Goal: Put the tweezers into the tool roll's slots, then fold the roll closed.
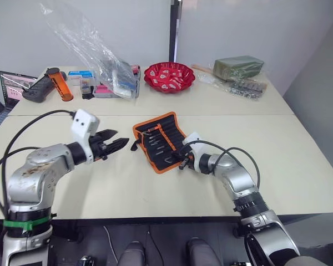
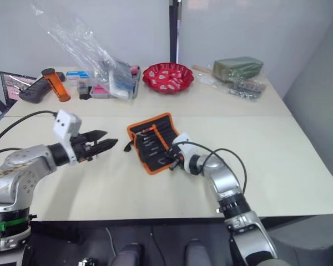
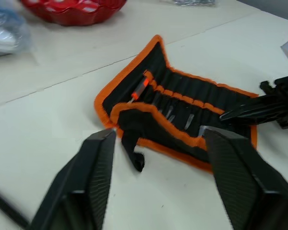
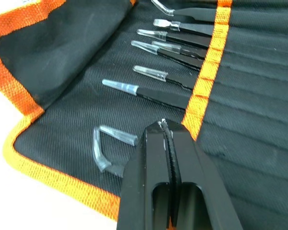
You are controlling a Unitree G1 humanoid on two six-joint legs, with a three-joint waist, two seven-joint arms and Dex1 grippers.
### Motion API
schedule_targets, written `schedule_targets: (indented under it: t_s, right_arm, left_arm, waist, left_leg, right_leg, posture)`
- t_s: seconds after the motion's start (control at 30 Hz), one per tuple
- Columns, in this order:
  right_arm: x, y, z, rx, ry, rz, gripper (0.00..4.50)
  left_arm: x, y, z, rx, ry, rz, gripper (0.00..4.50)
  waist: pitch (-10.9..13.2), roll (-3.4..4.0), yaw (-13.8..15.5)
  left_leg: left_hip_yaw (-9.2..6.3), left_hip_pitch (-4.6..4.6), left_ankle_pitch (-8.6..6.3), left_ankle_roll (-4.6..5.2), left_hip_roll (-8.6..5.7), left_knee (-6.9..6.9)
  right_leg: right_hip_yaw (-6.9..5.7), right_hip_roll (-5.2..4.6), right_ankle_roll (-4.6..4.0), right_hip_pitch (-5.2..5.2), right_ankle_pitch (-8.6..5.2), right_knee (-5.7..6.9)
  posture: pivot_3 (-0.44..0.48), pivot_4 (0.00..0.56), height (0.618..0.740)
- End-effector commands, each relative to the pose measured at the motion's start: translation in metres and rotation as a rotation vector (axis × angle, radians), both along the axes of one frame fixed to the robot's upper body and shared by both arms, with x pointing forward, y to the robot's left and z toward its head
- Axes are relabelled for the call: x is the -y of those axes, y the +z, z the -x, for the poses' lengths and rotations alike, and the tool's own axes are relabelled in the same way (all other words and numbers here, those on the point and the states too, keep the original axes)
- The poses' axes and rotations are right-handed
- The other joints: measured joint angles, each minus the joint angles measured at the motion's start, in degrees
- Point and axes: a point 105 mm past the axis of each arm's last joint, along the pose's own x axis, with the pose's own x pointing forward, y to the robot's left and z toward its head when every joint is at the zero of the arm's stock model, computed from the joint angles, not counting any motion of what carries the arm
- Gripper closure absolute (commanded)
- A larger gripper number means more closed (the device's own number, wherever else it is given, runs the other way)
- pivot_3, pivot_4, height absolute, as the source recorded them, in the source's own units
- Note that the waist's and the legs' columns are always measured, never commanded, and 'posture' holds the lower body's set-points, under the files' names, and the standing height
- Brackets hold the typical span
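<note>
Fabric like this tool roll [image 1: 160, 141] will be light and floppy, so I judge the stiffer orange edging is the place to pinch for folding. It lies open near the middle of the table [image 1: 277, 138], well back from the near edge, with tweezers [image 4: 168, 72] sitting in the slots [image 4: 240, 91]. My right gripper [image 4: 164, 125] is closed with nothing in it, over the roll's near end; my left gripper [image 1: 114, 145] hovers open just beside the strap [image 3: 132, 152].

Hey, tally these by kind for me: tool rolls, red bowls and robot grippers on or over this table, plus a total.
Tool roll: 1
Red bowl: 1
Grippers: 2, the left gripper and the right gripper
Total: 4
</note>
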Motion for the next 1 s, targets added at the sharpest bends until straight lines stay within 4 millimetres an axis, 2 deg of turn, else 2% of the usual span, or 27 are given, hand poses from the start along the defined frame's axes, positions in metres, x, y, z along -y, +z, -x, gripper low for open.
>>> schedule_targets:
  t_s: [0.03, 0.17, 0.27, 0.33, 0.4, 0.53, 0.7, 0.73, 1.0]
  right_arm:
    - [0.008, -0.053, 0.018, -0.173, -0.032, 0.081, 4.5]
    - [0.01, -0.054, 0.02, -0.177, -0.05, 0.074, 4.5]
    - [0.012, -0.055, 0.022, -0.179, -0.066, 0.069, 4.5]
    - [0.013, -0.055, 0.023, -0.179, -0.077, 0.065, 4.5]
    - [0.014, -0.055, 0.024, -0.178, -0.083, 0.063, 4.5]
    - [0.017, -0.057, 0.026, -0.182, -0.092, 0.064, 4.5]
    - [0.017, -0.057, 0.025, -0.182, -0.089, 0.067, 4.5]
    - [0.016, -0.056, 0.024, -0.18, -0.088, 0.067, 4.5]
    - [0.014, -0.053, 0.021, -0.171, -0.08, 0.071, 4.5]
  left_arm:
    - [0.025, 0.002, -0.022, 0.026, -0.078, -0.043, 3.2]
    - [0.043, -0.003, -0.046, 0.014, -0.115, -0.09, 4.48]
    - [0.06, -0.023, -0.06, -0.05, -0.154, -0.168, 4.48]
    - [0.061, -0.043, -0.062, -0.096, -0.181, -0.276, 4.48]
    - [0.06, -0.051, -0.062, -0.123, -0.191, -0.308, 4.48]
    - [0.043, -0.066, -0.047, -0.188, -0.203, -0.33, 4.48]
    - [0.022, -0.074, -0.032, -0.203, -0.15, -0.299, 4.48]
    - [0.019, -0.081, -0.027, -0.195, -0.146, -0.306, 4.48]
    - [0.03, -0.137, -0.009, -0.26, -0.124, -0.203, 4.48]
  waist:
    - [0.0, -0.01, 0.0]
    - [0.0, 0.04, -0.3]
    - [0.0, 0.05, -0.1]
    - [0.0, 0.05, 0.0]
    - [0.0, 0.07, -0.2]
    - [0.0, 0.1, -0.3]
    - [0.0, 0.1, -0.1]
    - [0.0, 0.12, -0.1]
    - [-0.6, 0.28, 0.8]
  left_leg:
    - [0.0, 0.0, 0.0, 0.0, -0.01, 0.0]
    - [0.0, -0.02, -0.01, 0.02, 0.0, -0.08]
    - [0.01, -0.05, -0.04, 0.06, -0.02, -0.1]
    - [0.01, -0.07, -0.04, 0.06, -0.06, -0.08]
    - [0.01, -0.08, -0.04, 0.06, -0.06, -0.09]
    - [0.01, -0.12, -0.05, 0.08, -0.04, -0.11]
    - [0.0, -0.08, -0.05, 0.08, -0.03, -0.09]
    - [0.0, -0.07, -0.05, 0.08, -0.03, -0.08]
    - [0.01, 0.06, -0.05, 0.08, -0.03, -0.02]
  right_leg:
    - [0.0, -0.01, 0.0, 0.02, 0.0, -0.02]
    - [0.0, 0.0, 0.0, -0.05, 0.0, -0.02]
    - [0.0, 0.0, -0.08, -0.06, 0.05, -0.02]
    - [0.0, -0.04, -0.06, -0.05, 0.04, -0.04]
    - [0.0, -0.04, 0.0, -0.06, 0.0, -0.05]
    - [0.0, -0.02, 0.01, -0.12, -0.01, -0.02]
    - [0.0, -0.03, 0.01, -0.07, -0.01, -0.02]
    - [0.0, -0.04, 0.02, -0.05, -0.01, -0.02]
    - [0.0, -0.04, 0.02, 0.08, -0.01, 0.0]
  posture:
    - [0.0, 0.15, 0.74]
    - [0.0, 0.15, 0.74]
    - [0.0, 0.15, 0.74]
    - [0.0, 0.15, 0.74]
    - [0.0, 0.15, 0.74]
    - [0.0, 0.15, 0.74]
    - [0.0, 0.15, 0.74]
    - [0.0, 0.15, 0.74]
    - [0.0, 0.15, 0.74]
